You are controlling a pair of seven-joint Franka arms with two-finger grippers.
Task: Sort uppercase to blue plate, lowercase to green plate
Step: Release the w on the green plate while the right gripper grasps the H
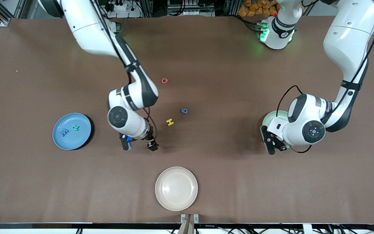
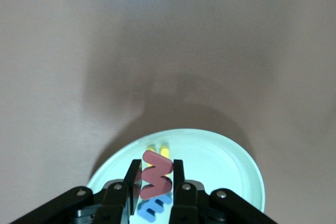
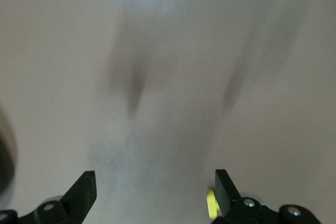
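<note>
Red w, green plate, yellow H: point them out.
red w [image 2: 156, 176], left wrist view, middle of letter.
green plate [image 2: 231, 171], left wrist view, bare inner surface.
yellow H [image 1: 169, 122], front view, crossbar.

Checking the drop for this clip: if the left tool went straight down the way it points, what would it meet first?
Probably the green plate. The left tool, shut on the red w, points down over it, with a blue letter and a yellow one lying there; the height is unclear.

Letters you can read on the bench and plates

On the bench near the cream plate [image 1: 176, 188] you'll read a pink Q [image 1: 164, 81], a yellow H [image 1: 169, 122] and a blue g [image 1: 184, 110] that looks like a 9. A green R [image 1: 75, 128] lies in the blue plate [image 1: 60, 138]. Over the green plate [image 2: 236, 166], you'll see a red w [image 2: 156, 174] between fingers [image 2: 178, 182].
</note>
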